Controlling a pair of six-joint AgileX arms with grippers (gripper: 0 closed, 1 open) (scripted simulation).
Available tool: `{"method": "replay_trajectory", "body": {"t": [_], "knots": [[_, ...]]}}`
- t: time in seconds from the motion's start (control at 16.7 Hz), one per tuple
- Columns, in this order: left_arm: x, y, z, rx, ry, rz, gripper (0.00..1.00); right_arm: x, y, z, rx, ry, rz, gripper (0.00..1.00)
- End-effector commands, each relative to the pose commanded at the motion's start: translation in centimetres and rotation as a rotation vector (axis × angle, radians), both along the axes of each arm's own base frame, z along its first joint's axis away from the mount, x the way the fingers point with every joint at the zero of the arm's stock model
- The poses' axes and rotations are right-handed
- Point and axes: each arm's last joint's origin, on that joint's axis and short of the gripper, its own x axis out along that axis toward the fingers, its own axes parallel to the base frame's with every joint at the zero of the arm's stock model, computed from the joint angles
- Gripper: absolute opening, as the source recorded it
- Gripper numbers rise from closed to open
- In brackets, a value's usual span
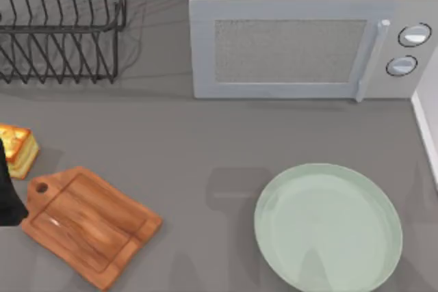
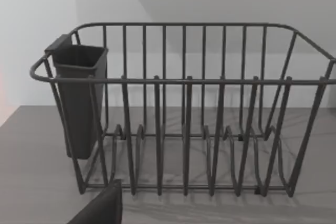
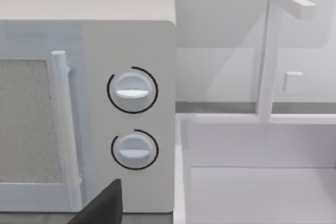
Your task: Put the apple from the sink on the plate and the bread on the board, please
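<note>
The bread (image 1: 16,148), a thick toasted slice, sits on the grey counter (image 1: 205,141) at nine o'clock, just beside the handle tab of the wooden cutting board (image 1: 89,225), which lies empty at eight o'clock, while the pale green plate (image 1: 328,227) lies empty at five o'clock. A wire dish rack (image 1: 61,22) with a dark cutlery cup (image 2: 79,103) stands at eleven o'clock, a microwave (image 1: 308,39) at one o'clock, with a white sink (image 3: 262,182) and faucet (image 3: 270,51) beside it. A dark part of the left arm (image 1: 8,196) shows at the nine o'clock edge; whether either arm's jaws are released or clenched cannot be told.

Left arm (image 1: 8,193) at table's left edge, jaws unseen
</note>
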Motion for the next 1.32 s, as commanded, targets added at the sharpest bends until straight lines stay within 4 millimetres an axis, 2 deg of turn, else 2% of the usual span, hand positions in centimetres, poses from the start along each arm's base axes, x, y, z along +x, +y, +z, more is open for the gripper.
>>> {"method": "replay_trajectory", "body": {"t": [0.18,0.36,0.6,0.78,0.96,1.14,1.32], "knots": [[0.0,0.0,0.0,0.000,0.000,0.000,1.00,0.3,-0.1,1.8,-0.015,0.071,-0.014,1.00],[0.0,0.0,0.0,0.000,0.000,0.000,1.00,1.3,-0.4,4.6,-0.036,0.192,-0.036,1.00],[0.0,0.0,0.0,0.000,0.000,0.000,1.00,4.8,-1.2,8.9,-0.065,0.412,-0.064,1.00],[0.0,0.0,0.0,0.000,0.000,0.000,1.00,9.3,-2.2,11.4,-0.080,0.608,-0.080,1.00],[0.0,0.0,0.0,0.000,0.000,0.000,1.00,14.8,-3.8,12.3,-0.084,0.816,-0.085,1.00],[0.0,0.0,0.0,0.000,0.000,0.000,1.00,20.7,-5.9,11.3,-0.075,1.022,-0.080,1.00],[0.0,0.0,0.0,0.000,0.000,0.000,1.00,25.7,-8.2,8.5,-0.056,1.210,-0.064,1.00]]}}
